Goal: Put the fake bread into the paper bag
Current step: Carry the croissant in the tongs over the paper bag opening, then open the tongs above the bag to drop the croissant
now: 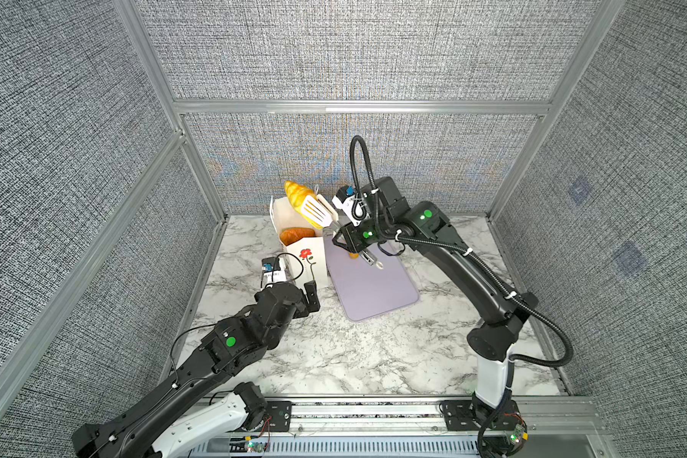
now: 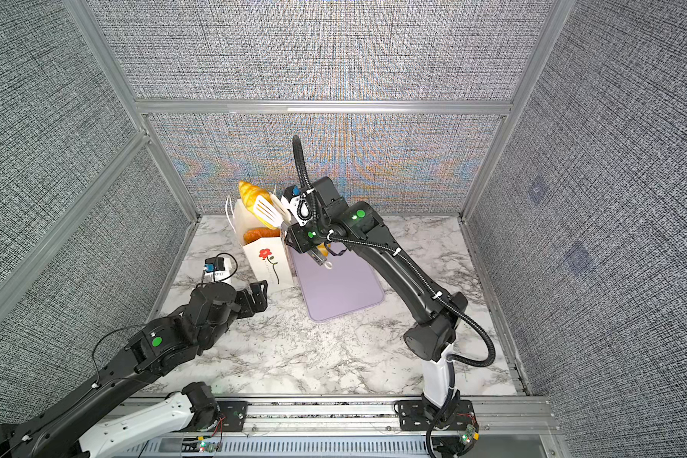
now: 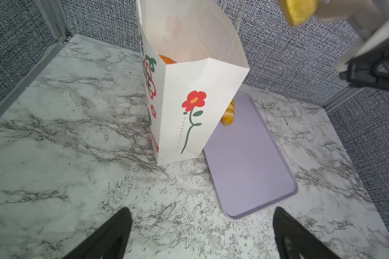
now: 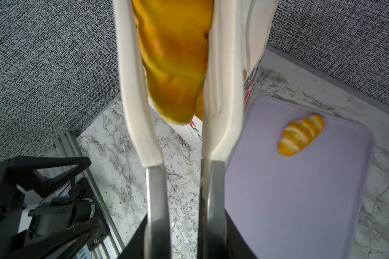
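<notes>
1 croissant [image 1: 296,193] in tongs [image 1: 315,211] over bag [image 1: 315,271] mouth; right gripper [image 4: 186,242] clamps tongs. Left gripper [image 3: 202,235] spread, 6 o'clock of bag. 1 loaf [image 4: 300,135] on tray [image 1: 373,293].

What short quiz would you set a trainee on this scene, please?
1. True or false: the right gripper pinches the croissant directly between its own fingers.
2. How many pastries lie on the lilac tray? A none, B one, C three.
3. Fill in: the left gripper, low beside the paper bag, is ___ (open or shut).

Key
1. False: it grips white tongs, and the tongs clamp the croissant.
2. B: a single striped bun.
3. Open, holding nothing.
</notes>
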Robot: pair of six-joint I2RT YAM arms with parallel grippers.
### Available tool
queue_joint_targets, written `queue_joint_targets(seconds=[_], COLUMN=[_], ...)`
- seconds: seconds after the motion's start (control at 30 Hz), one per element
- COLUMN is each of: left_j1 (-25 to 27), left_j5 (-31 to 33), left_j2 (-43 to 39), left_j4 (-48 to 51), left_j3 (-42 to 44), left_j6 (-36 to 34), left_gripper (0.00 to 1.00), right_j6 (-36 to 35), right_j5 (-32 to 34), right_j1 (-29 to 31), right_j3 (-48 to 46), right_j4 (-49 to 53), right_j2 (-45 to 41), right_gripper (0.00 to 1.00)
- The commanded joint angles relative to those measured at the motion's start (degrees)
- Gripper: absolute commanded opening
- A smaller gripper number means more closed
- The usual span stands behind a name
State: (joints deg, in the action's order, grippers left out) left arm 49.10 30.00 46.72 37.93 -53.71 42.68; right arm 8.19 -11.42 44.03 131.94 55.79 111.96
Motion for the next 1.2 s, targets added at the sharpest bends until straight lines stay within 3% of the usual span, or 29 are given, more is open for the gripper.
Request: queue_joint_targets(seconds=[0.0,0.43,0.7,1.0,1.17], left_j1=[-0.1,-0.3,-0.3,-0.3,-0.3], left_j5=[1.0,0.2,-0.7,-1.5,-2.6], left_j2=[-0.6,-1.7,-1.5,1.6,2.3], left_j4=[0.4,1.0,1.2,1.1,0.8], left_j3=[0.3,1.8,2.0,-0.3,0.0], left_j6=[0.7,1.6,1.5,-0.1,-0.7], left_gripper=[1.00,0.99,1.00,0.99,0.99], right_j6=[2.8,3.6,1.9,-0.1,-2.5], right_j5=[-1.2,0.9,3.0,4.8,6.4], right_j1=[0.4,0.5,0.4,0.5,0.4], right_j3=[0.6,2.4,5.4,5.0,-1.8], right_j4=[-4.5,-5.9,-2.4,-0.4,-1.2], right_j2=[1.0,6.1,8.3,5.5,-0.5], right_gripper=[0.36,0.40,0.55,0.60,0.60])
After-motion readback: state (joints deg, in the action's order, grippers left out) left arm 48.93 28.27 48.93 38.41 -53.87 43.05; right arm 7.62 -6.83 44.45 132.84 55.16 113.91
